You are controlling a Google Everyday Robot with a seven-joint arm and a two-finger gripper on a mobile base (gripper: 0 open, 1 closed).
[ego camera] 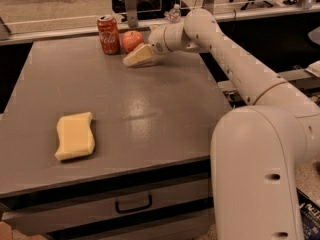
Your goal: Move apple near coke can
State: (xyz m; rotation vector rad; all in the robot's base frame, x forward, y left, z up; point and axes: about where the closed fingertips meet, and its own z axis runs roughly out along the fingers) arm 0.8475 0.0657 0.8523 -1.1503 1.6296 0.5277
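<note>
Off-white rounded tubular arm [240, 64], seamed joints, bulky column [255, 174] with small dark holes, cream tool [139, 55] at its tip, just above surface [150, 114].

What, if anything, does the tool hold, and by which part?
Seemingly nothing: the tool lies low before the round red apple, beside the red soda can.

coke can [108, 34] glossy metal | table [160, 109] matt | gripper [136, 57] beside apple [132, 41], smooth plastic
</note>
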